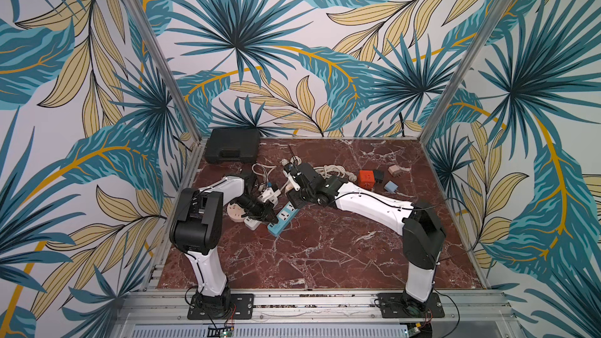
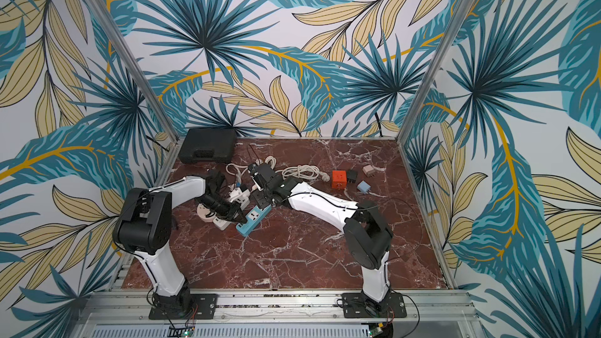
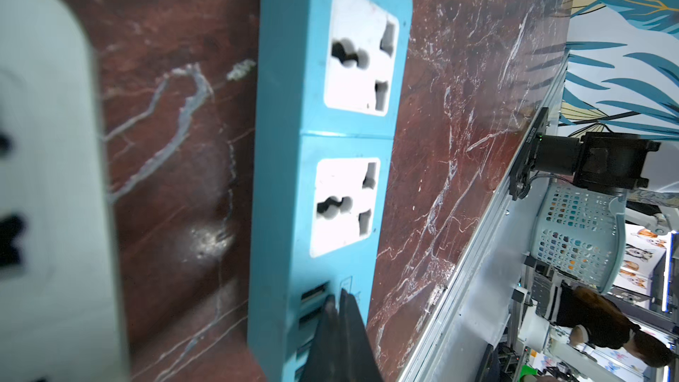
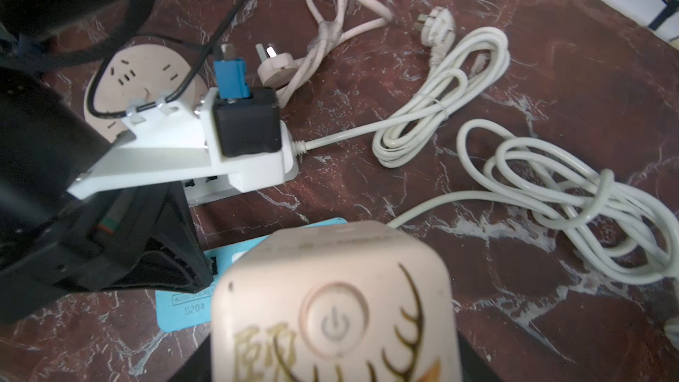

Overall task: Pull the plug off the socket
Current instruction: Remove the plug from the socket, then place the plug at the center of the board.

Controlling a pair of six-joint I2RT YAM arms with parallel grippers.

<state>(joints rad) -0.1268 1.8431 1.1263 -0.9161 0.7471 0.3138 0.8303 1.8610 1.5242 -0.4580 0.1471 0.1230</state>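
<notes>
Blue power strip [image 1: 282, 219] lies flat mid-desk [image 1: 325, 255], and both its white sockets show empty in the left wrist view. The left gripper [image 3: 340, 301] is fully closed with nothing in it, tips together and pressing down on the strip's USB end.

The right gripper [image 1: 293, 199] is clamped on the cream cube plug [image 4: 330, 306], jaws part-way apart on either side of it. The plug is out of the sockets and held over the strip's other end. Can't tell if it touches the strip. The face with the power button and gold antler print is turned to the right wrist camera.

A white power strip [image 1: 252, 222] lies just beside the blue one on the left arm's side, with a round beige socket disc [image 1: 235, 212] past that. Coiled white cords [image 4: 441, 104] lie behind the blue strip. A black case [image 1: 232, 146] sits well behind it in the back corner, and an orange cube [image 1: 367, 178] is well off toward the right arm's side.
</notes>
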